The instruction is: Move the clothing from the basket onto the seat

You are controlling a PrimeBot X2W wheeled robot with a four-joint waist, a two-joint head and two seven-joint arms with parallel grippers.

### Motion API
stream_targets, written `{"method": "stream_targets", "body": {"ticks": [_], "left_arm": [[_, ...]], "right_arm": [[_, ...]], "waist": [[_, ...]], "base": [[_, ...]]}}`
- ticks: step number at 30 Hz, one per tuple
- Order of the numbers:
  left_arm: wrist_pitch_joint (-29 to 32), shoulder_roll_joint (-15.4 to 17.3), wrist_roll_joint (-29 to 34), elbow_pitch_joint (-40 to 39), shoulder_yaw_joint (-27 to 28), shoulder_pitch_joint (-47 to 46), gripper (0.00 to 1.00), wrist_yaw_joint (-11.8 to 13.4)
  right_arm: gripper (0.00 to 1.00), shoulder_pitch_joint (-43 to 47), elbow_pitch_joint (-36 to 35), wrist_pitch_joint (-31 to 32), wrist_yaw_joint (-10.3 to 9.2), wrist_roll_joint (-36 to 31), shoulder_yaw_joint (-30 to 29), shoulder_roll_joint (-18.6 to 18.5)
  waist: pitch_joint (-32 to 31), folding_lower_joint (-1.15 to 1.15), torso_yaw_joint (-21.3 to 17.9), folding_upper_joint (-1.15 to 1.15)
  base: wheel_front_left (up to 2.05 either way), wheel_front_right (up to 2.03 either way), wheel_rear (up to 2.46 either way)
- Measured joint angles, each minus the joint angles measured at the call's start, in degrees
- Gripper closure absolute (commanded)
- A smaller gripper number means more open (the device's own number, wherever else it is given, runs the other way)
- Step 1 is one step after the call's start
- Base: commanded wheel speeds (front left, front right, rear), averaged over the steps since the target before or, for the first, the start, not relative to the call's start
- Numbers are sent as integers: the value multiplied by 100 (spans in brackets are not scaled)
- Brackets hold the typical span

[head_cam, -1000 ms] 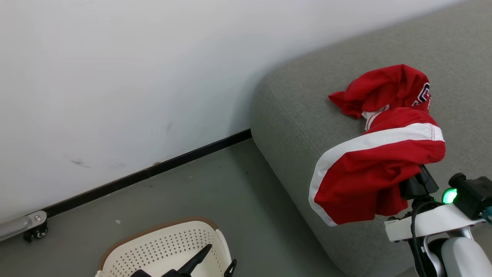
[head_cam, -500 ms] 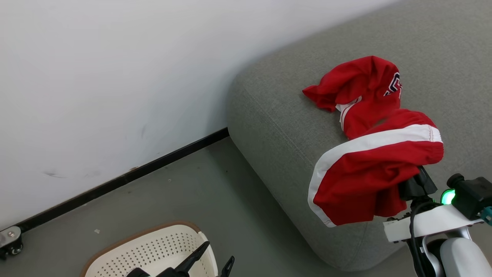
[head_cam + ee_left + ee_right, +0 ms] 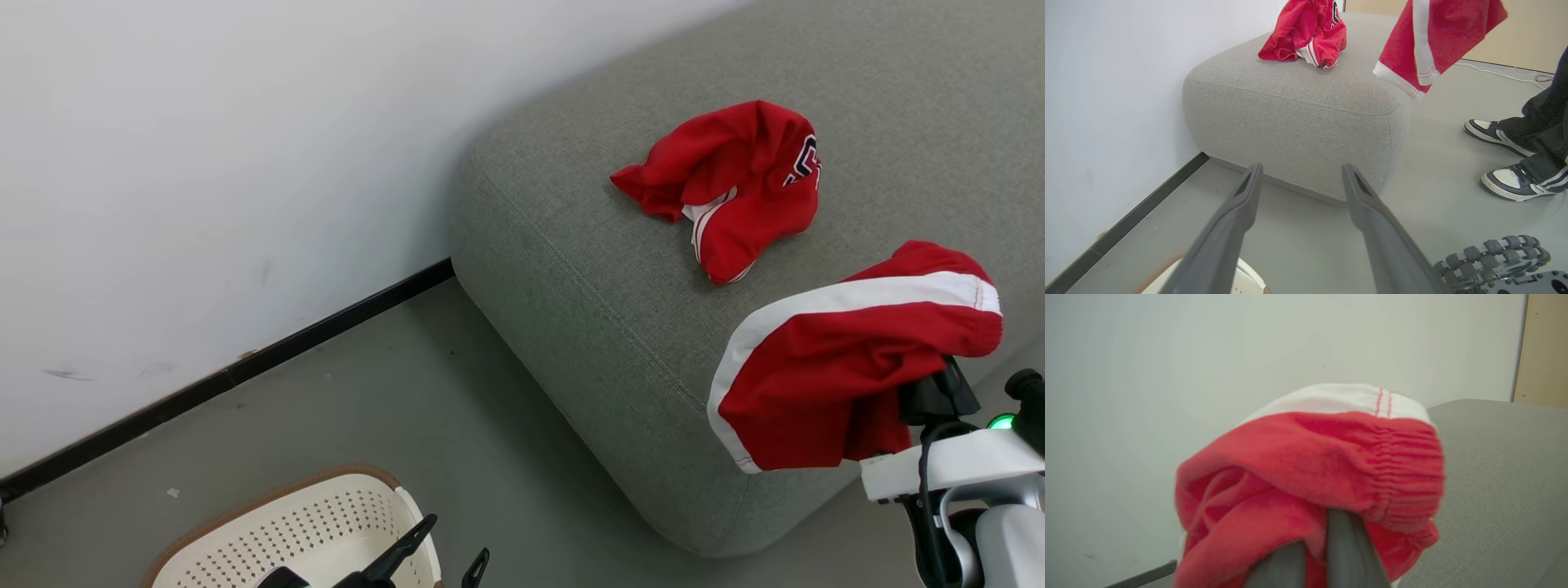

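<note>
Two shoes (image 3: 1515,183) in left wrist view, left fingers (image 3: 1229,228) spread, right fingers (image 3: 1345,547) clenched on red shorts (image 3: 816,384)

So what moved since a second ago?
The right claw, shut on the red shorts, carried them rightward, away from the jersey lying on the seat. The view shifted too. Jersey, basket and open left claw stayed as they were.

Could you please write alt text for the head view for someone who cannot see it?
The right gripper holds a red garment with a white stripe at the near edge of a grey seat, on which a red jersey lies. At lower left, the open left gripper overlaps a cream basket.
</note>
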Motion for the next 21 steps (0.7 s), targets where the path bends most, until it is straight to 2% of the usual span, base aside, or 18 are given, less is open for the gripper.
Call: {"method": "stream_targets", "body": {"ticks": [8, 21], "left_arm": [[0, 171, 93, -30, -204, 26, 0, 0], [0, 511, 282, -304, -424, 136, 0, 0]], "right_arm": [[100, -387, 294, 0, 0, 78, -204, -179], [100, -1352, 628, 115, 0, 166, -213, -471]], "waist": [[181, 0, -59, 0], [640, 0, -78, 0]], "base": [[0, 0, 0], [0, 0, 0]]}}
